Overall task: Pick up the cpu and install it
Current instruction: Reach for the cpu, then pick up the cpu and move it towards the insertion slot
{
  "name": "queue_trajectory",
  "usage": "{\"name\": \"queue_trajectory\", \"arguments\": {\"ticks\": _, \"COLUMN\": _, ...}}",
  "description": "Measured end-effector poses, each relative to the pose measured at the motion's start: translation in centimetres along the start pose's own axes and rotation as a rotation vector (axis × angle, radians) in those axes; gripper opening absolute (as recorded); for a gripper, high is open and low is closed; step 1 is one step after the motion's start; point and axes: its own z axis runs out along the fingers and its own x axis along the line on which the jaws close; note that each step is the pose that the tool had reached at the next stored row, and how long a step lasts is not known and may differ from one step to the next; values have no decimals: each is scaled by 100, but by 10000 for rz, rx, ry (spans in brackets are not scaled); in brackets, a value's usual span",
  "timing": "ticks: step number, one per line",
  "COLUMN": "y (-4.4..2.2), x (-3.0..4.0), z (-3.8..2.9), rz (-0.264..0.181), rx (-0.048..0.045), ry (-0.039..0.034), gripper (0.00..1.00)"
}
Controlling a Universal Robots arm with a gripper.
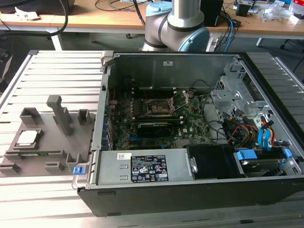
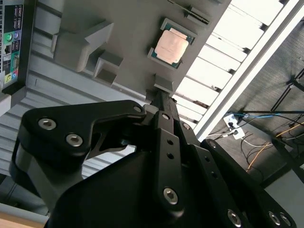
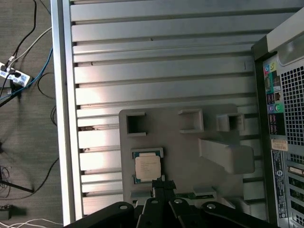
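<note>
In the exterior view, the cpu (image 1: 27, 137) lies flat in its pocket on the grey fixture plate (image 1: 50, 142), at the exterior view's left. It is well apart from the open computer case (image 1: 190, 194), where the dark socket (image 1: 156, 108) sits in the middle of the board. You can tell from here that the socket's frame stands open. Plan a lift that clears the case wall between the two.

In the second wrist view, the gripper (image 2: 159, 95) points towards the cpu (image 2: 171, 46), with a clear gap between its tip and the chip. The two fingers meet at the tip, so it is drawn narrow and carries nothing. As it stands it looks too narrow to straddle the chip, so you will probably need to widen it past the chip's edges before you lower. A small raised block of the fixture sits just beside the tip, so watch it.

In the first wrist view, the gripper (image 3: 164, 183) sits just off one edge of the cpu (image 3: 147, 167) rather than over its middle. Centre it over the silver top and square the fingers to two opposite sides. The pocket's rim hugs the chip closely, so my advice is to come straight down, take it by the edges only, and keep it level. The tall block (image 3: 223, 154) stands to one side, apart from the chip.
</note>
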Motion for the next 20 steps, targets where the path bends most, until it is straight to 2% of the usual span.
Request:
{"name": "queue_trajectory", "arguments": {"ticks": 7, "y": 0, "x": 2, "z": 1, "rz": 0, "rx": 1, "ry": 1, "gripper": 11}}
{"name": "queue_trajectory", "arguments": {"ticks": 8, "y": 1, "x": 3, "z": 1, "rz": -2, "rx": 153, "ry": -11, "gripper": 11}}
{"name": "queue_trajectory", "arguments": {"ticks": 9, "y": 1, "x": 2, "z": 1, "rz": -10, "rx": 388, "ry": -29, "gripper": 11}}
{"name": "queue_trajectory", "arguments": {"ticks": 10, "y": 1, "x": 2, "z": 2, "rz": -15, "rx": 550, "ry": -41, "gripper": 11}}
{"name": "queue_trajectory", "arguments": {"ticks": 15, "y": 1, "x": 2, "z": 3, "rz": -17, "rx": 637, "ry": -48, "gripper": 11}}
{"name": "queue_trajectory", "arguments": {"ticks": 16, "y": 1, "x": 2, "z": 3, "rz": -17, "rx": 647, "ry": -48, "gripper": 23}}
{"name": "queue_trajectory", "arguments": {"ticks": 20, "y": 1, "x": 2, "z": 3, "rz": -18, "rx": 674, "ry": -50, "gripper": 48}}
